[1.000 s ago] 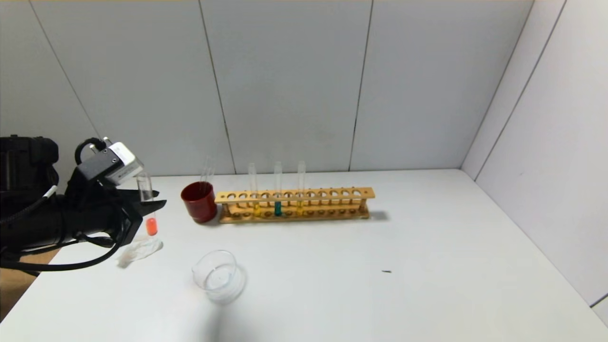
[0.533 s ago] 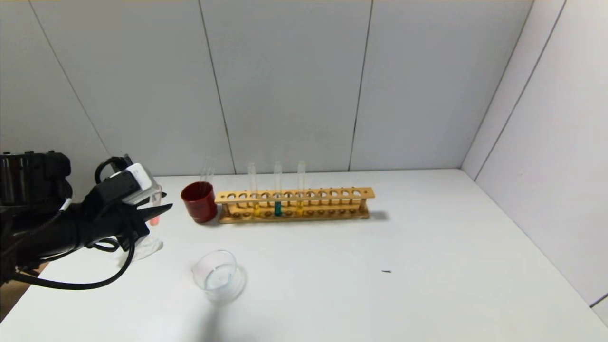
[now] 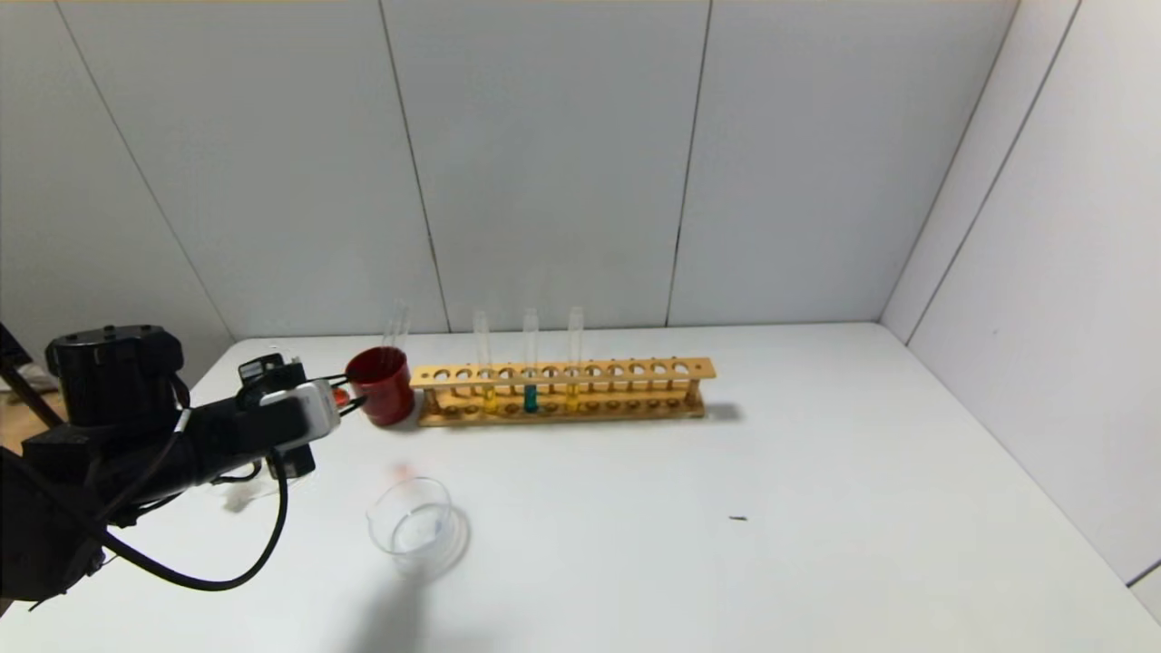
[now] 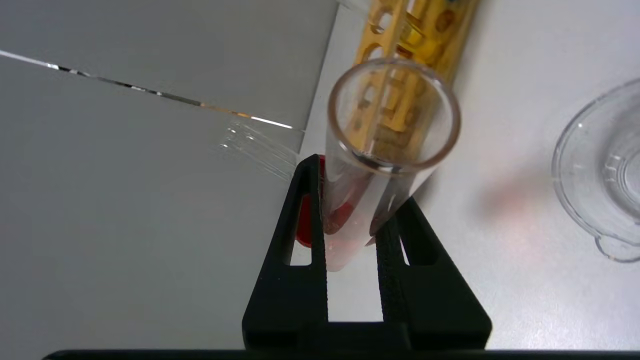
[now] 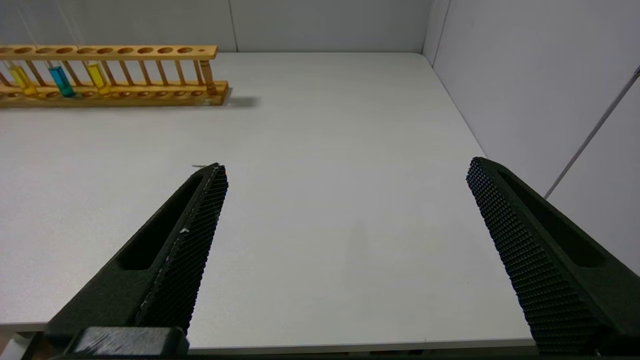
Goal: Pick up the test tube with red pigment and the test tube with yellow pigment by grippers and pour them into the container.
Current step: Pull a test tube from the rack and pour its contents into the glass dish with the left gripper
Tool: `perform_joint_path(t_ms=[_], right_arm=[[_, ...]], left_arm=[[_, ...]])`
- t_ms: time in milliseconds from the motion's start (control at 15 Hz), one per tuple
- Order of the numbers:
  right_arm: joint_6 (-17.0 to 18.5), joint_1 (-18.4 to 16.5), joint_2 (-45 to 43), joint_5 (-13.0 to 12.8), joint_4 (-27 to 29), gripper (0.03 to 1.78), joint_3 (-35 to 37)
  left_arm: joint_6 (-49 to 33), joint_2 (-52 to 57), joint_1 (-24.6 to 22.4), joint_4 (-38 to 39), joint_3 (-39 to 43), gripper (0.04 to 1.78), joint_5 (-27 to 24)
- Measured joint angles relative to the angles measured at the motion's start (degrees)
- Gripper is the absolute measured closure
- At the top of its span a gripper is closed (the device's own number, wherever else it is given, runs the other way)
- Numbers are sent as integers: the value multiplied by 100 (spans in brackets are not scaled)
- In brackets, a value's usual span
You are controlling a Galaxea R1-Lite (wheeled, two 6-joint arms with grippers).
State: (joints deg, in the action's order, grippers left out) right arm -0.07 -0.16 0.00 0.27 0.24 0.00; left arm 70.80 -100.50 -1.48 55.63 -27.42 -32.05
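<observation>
Red tube point(image 3: 339, 396) mostly hidden behind left gripper point(image 3: 349, 399) in head view; container point(image 4: 600, 170) fully visible.

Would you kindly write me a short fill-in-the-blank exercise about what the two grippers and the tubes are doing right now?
1. The left gripper is shut on the test tube with ____ pigment.
2. The right gripper is open and holds ____.
3. Between the two yellow tubes in the wooden rack stands a tube of ____ liquid.
4. The container on the table is made of clear ____.

Missing words: red; nothing; teal; glass
</observation>
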Motion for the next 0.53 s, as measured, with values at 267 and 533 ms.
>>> perform_joint_path(t_ms=[267,533], right_arm=[[0,-2,0,0,2,6,0],[0,-5,0,2,2,6,0]], left_arm=[[772,-99,-61,-1,187,149,-321],[1448,-160,-78,5,201,149,-391]])
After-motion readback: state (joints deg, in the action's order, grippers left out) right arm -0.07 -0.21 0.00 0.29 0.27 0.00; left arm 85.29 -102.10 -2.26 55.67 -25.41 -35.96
